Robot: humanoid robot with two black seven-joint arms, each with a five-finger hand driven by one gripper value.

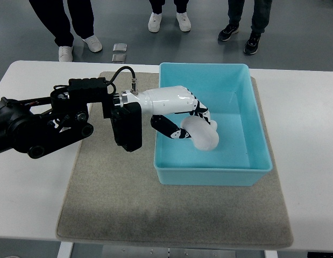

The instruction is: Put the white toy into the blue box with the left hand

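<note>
**Over the box, toy not yet let go**

From above, the left hand [190, 121] had reached across the near-left wall of the light blue plastic box [259, 110], its white fingers [201, 110] curled around the rounded white toy [205, 134]. The toy was over the left-front part of the box's floor, though I couldn't tell whether it touched bottom. It bulged out just below and to the right of the palm, gripped on both sides. By my reckoning the carrying was done; only the release and pulling the arm clear remained. Box and grey felt mat [101, 204] rested on a white table [306, 134]. Onlookers' shoes [169, 21] lined the far edge.
</note>
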